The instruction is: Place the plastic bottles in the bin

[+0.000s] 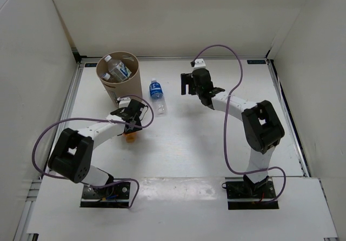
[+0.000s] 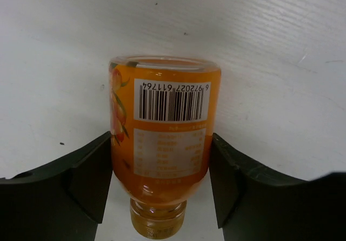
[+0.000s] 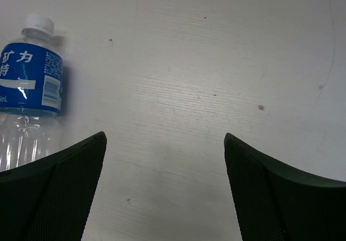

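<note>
Bin (image 1: pixel 112 91): tan tub standing at the far left of the table (image 1: pixel 189 144), close to the left wall (image 1: pixel 32 62). Two clear bottles (image 1: pixel 116 68) lie inside, seen only through the mouth, lower ends hidden. Left gripper (image 1: pixel 131 121): just in front of the bin, closing on the short orange bottle (image 2: pixel 165 138), one finger against each side, cap toward the wrist camera. From above only an orange sliver (image 1: pixel 130 138) shows under the claw. Blue-label bottle (image 1: pixel 157 95): lying on the table just right of the bin, white cap pointing away. Its base is cut off in the right wrist view (image 3: pixel 30 100). Right gripper (image 3: pixel 165 144): jaws spread wide, holding nothing, bare table between them; open tabletop lies to its right.
</note>
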Controlling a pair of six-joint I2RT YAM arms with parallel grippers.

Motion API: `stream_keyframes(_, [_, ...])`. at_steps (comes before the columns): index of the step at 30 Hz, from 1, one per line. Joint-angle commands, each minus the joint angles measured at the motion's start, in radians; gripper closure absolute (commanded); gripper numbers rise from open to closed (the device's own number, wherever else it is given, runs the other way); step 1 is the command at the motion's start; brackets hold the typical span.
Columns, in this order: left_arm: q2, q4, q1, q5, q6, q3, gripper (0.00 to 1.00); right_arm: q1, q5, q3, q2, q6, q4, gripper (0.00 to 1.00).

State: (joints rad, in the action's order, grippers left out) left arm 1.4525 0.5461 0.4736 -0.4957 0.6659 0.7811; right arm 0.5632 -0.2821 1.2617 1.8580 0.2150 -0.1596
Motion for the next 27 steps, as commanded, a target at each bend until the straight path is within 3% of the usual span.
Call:
stream_keyframes(1, [0.012, -0.046, -0.02, 0.028, -0.015, 0.02, 0.3, 0.007, -0.008, 0.01, -0.022, -0.022, -0.044, 0.1])
stream_keyframes(3, [-0.007, -0.044, -0.02, 0.034, -0.015, 0.02, 0.44, 0.012, -0.015, 0.01, -0.022, -0.026, -0.044, 0.1])
stream_keyframes(12, [-0.285, 0.139, 0.069, -0.046, -0.051, 0.131, 0.68, 0.017, -0.023, 0.036, -0.01, -0.029, -0.017, 0.1])
stream_keyframes(16, [-0.411, 0.158, 0.23, -0.213, -0.144, 0.219, 0.68, 0.007, -0.005, 0.051, -0.002, -0.023, 0.005, 0.12])
stream_keyframes(18, [-0.438, 0.161, 0.244, -0.302, -0.166, 0.285, 0.68, 0.009, -0.006, 0.068, 0.012, -0.026, 0.015, 0.12])
stream_keyframes(27, [-0.327, -0.024, 0.126, -0.34, -0.42, 0.49, 0.64, 0.052, -0.057, 0.085, 0.021, -0.072, 0.02, 0.12])
